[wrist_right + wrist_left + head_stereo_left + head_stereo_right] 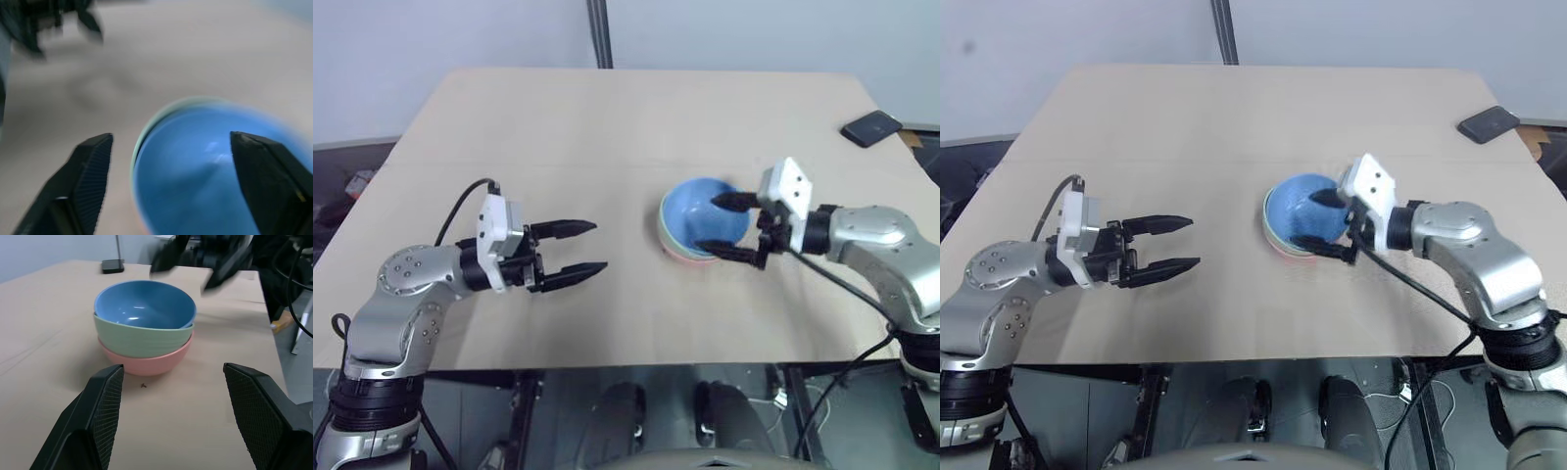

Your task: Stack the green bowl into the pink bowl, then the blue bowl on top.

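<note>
A: While the right gripper (726,226) hangs over the near-right rim of the stack, how do its fingers stand?

B: Spread wide and empty. One black fingertip (722,201) sits above the blue bowl's (703,212) hollow, the other lies past the rim on the side nearer the robot. I cannot tell whether either one touches the bowl. In the right wrist view the two fingers flank the blue hollow with nothing between them.

A: And the left gripper (585,248)?

B: Also released, holding nothing. Its two fingers lie roughly level, pointing across the table towards the bowls, well apart from them.

A: Where do the bowls sit?

B: Nested in one stack on the tan table (607,127), right of centre. The pink bowl (146,363) is at the bottom on the tabletop, the green bowl (142,339) sits inside it, and the blue bowl is on top, inside the green.

A: Which way do they face?

B: All three open upward. They are round, so there is no long axis to speak of; the stack's axis runs nearly vertical. In the left wrist view the blue bowl looks slightly tilted, its rim riding higher on one side than the other.

A: Anything else around?

B: A dark flat phone-like object (871,128) lies near the table's far right corner, well apart from the stack. A dark pole (598,32) rises behind the far edge.
</note>
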Robot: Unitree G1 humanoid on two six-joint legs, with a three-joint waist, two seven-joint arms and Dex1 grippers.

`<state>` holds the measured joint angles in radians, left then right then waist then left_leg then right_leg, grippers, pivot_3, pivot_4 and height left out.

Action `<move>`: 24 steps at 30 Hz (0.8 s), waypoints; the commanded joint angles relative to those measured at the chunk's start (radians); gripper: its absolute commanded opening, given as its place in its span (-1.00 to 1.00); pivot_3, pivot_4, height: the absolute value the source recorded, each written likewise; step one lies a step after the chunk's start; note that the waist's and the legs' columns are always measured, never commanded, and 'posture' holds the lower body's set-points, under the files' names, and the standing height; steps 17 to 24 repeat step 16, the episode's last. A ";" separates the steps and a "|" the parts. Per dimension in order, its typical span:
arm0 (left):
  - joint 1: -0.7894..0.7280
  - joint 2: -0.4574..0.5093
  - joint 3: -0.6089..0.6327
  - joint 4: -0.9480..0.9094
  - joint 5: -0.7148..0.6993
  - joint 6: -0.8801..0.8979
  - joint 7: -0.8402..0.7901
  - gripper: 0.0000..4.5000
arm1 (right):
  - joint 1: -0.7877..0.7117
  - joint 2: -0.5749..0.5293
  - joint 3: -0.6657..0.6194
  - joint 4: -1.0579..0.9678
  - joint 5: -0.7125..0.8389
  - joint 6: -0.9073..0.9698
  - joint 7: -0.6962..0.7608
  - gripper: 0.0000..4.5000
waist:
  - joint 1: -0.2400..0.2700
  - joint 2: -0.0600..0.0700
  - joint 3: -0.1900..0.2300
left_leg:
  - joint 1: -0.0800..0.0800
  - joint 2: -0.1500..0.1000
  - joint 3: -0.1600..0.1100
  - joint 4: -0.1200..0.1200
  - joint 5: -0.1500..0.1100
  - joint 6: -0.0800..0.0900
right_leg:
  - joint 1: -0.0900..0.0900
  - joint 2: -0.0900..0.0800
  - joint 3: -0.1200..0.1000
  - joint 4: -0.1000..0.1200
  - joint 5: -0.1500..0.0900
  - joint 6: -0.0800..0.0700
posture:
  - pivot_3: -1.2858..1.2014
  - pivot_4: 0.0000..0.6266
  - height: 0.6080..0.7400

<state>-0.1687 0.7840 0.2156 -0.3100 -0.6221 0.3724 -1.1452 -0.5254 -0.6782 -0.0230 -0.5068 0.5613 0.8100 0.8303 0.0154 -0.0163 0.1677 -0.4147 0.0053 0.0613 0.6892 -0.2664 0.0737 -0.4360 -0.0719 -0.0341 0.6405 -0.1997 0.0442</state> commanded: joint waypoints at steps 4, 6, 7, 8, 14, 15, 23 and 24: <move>0.034 -0.021 -0.008 -0.073 0.047 0.028 0.145 0.54 | 0.294 -0.107 -0.253 -0.102 0.019 -0.030 -0.010 0.72 | 0.005 -0.001 -0.001 | 0.000 0.000 -0.004 -0.001 0.000 0.000 | 0.004 -0.001 -0.002 -0.004 0.000 0.000 | 0.03 -0.52 0.98; 0.068 -0.031 0.004 -0.074 0.051 0.022 0.164 0.54 | 0.390 -0.136 -0.286 -0.050 -0.027 -0.128 0.032 0.72 | 0.000 0.000 -0.001 | 0.000 -0.001 -0.003 -0.001 0.000 0.000 | 0.004 -0.001 -0.001 -0.004 0.000 0.000 | 0.03 -0.52 0.98; 0.093 -0.037 0.019 -0.065 0.057 0.014 0.176 0.54 | 0.433 -0.139 -0.311 -0.001 -0.050 -0.191 0.055 0.72 | -0.003 0.000 -0.001 | 0.001 0.000 -0.002 -0.001 0.000 0.000 | 0.004 -0.001 -0.001 -0.004 0.000 0.000 | 0.03 -0.52 0.98; 0.115 -0.041 0.034 -0.057 0.061 0.009 0.186 0.54 | 0.468 -0.144 -0.331 0.047 -0.069 -0.242 0.076 0.72 | -0.005 0.000 -0.001 | 0.002 0.000 -0.001 -0.001 0.000 0.000 | 0.004 0.000 -0.001 -0.004 0.000 0.000 | 0.03 -0.52 0.98; 0.206 -0.031 0.107 -0.085 0.054 0.002 0.204 0.54 | 0.525 -0.178 -0.364 0.187 -0.076 -0.405 0.194 0.72 | -0.005 0.000 -0.001 | 0.005 0.001 0.002 -0.001 -0.003 0.004 | 0.004 0.001 0.001 -0.001 -0.002 -0.003 | 0.03 -0.52 0.98; 0.215 -0.029 0.121 -0.088 0.053 0.002 0.208 0.54 | 0.525 -0.185 -0.364 0.196 -0.077 -0.417 0.205 0.72 | -0.003 0.000 -0.001 | 0.006 0.001 0.002 -0.001 -0.003 0.004 | 0.004 0.001 0.002 -0.001 -0.002 -0.004 | 0.03 -0.52 0.98; 0.222 -0.030 0.137 -0.092 0.042 0.009 0.212 0.54 | 0.524 -0.190 -0.364 0.203 -0.076 -0.423 0.213 0.72 | -0.003 0.000 -0.001 | 0.006 0.001 0.002 -0.001 -0.003 0.004 | 0.005 0.001 0.002 -0.001 -0.002 -0.004 | 0.03 -0.52 0.98; 0.222 -0.030 0.137 -0.092 0.042 0.009 0.212 0.54 | 0.524 -0.190 -0.364 0.203 -0.076 -0.423 0.213 0.72 | -0.003 0.000 -0.001 | 0.006 0.001 0.002 -0.001 -0.003 0.004 | 0.005 0.001 0.002 -0.001 -0.002 -0.004 | 0.03 -0.52 0.98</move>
